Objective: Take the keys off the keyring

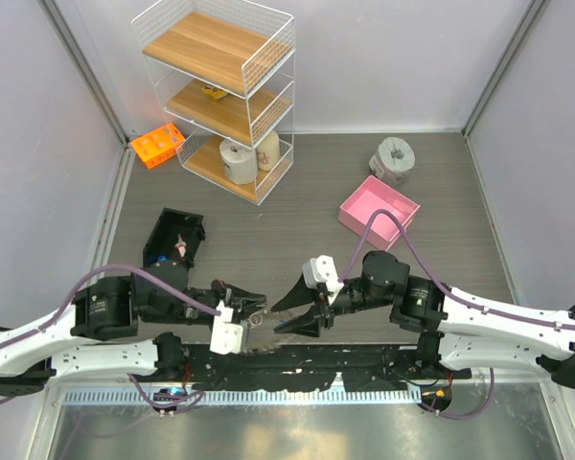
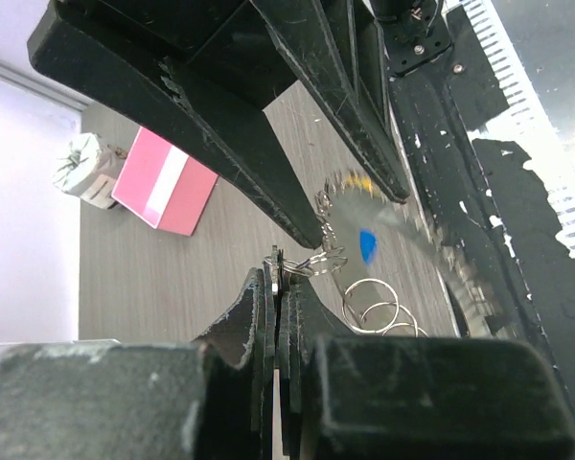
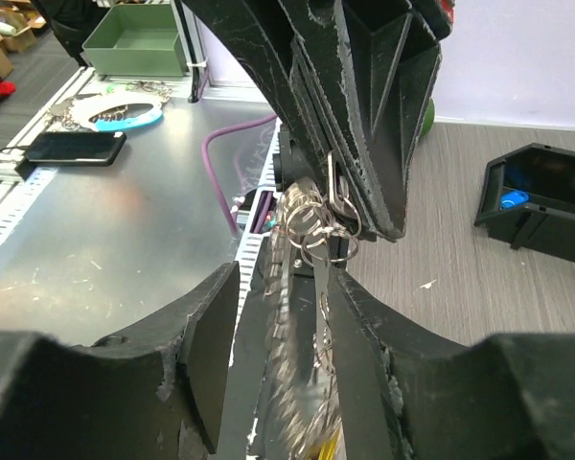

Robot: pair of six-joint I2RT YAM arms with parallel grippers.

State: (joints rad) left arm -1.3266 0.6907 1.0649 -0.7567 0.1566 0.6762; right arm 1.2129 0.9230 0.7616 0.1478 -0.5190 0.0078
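A black box [image 1: 172, 235] lies open towards the left side of the desk [image 1: 297, 240]. Right of it, close to the near edge, the left gripper [image 1: 256, 303] has its jaws pressed together on a small split ring [image 2: 311, 261]. From that ring the keys [image 2: 367, 246] hang well above the desk. Blue and yellow heads show, smeared by blur. The keyring [image 2: 441, 259] is a blurred, knobbly silvery arc running past them towards the near edge.

The right gripper [image 1: 280, 318] faces the left one, tip near tip. Its jaws stand partly apart, and the blurred loop hangs in the gap between them. Whether either finger touches the loop cannot be told.

Further right, towards the far right corner, sit a pink box [image 1: 379, 209] and a white paper roll [image 1: 393, 158].
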